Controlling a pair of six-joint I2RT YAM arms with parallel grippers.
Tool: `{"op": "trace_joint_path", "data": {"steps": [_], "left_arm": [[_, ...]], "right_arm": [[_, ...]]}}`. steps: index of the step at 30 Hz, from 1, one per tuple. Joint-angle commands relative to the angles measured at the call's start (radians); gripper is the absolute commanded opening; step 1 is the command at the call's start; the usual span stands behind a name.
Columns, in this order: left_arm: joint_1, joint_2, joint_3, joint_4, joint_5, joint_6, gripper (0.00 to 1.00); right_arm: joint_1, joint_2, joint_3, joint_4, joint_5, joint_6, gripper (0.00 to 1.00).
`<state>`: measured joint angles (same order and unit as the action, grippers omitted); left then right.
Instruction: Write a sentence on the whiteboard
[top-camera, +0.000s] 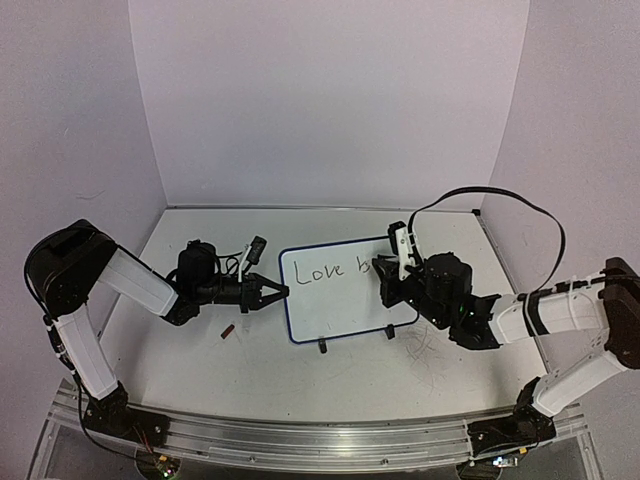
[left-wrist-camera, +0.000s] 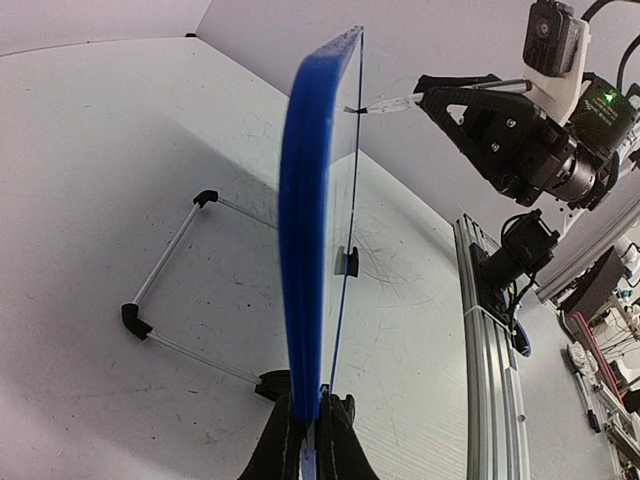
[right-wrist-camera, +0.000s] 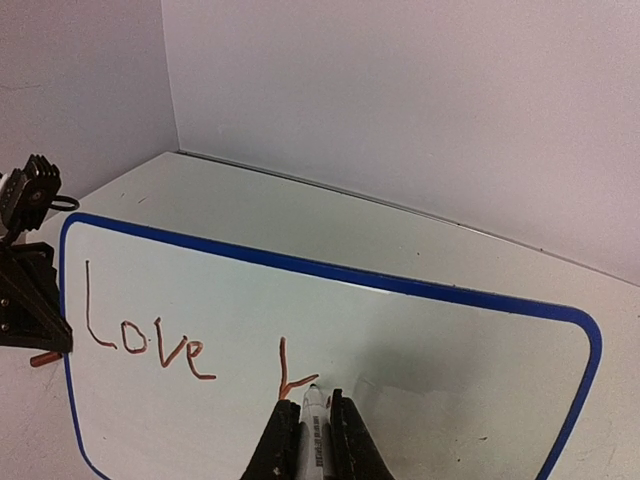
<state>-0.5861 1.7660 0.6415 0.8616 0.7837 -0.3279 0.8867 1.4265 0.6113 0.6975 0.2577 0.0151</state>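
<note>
The whiteboard, white with a blue rim, stands tilted on its feet mid-table. Reddish-brown lettering on it reads "Love" followed by the start of a letter "b". My left gripper is shut on the board's left edge; the left wrist view shows the blue rim edge-on between my left gripper's jaws. My right gripper is shut on a white marker, whose tip touches the board at the end of the "b" stroke. The right gripper hides the board's upper right part.
A small reddish-brown cap lies on the table left of the board's lower corner. The board's wire stand reaches out behind it. An aluminium rail runs along the near edge. Walls enclose the back and sides.
</note>
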Motion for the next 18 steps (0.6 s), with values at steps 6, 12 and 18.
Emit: {"op": "trace_joint_path", "data": {"steps": [6, 12, 18], "left_arm": [[0.005, -0.031, 0.023, -0.03, -0.02, 0.043, 0.0], [0.005, -0.031, 0.022, -0.031, -0.021, 0.045, 0.0], [0.005, -0.035, 0.019, -0.032, -0.021, 0.046, 0.0]], "right_arm": [[-0.002, 0.023, 0.049, 0.056, 0.017, -0.007, 0.0], [-0.002, 0.035, 0.054, 0.059, 0.04, -0.007, 0.0], [-0.002, 0.029, 0.043, 0.048, 0.069, -0.007, 0.0]]}}
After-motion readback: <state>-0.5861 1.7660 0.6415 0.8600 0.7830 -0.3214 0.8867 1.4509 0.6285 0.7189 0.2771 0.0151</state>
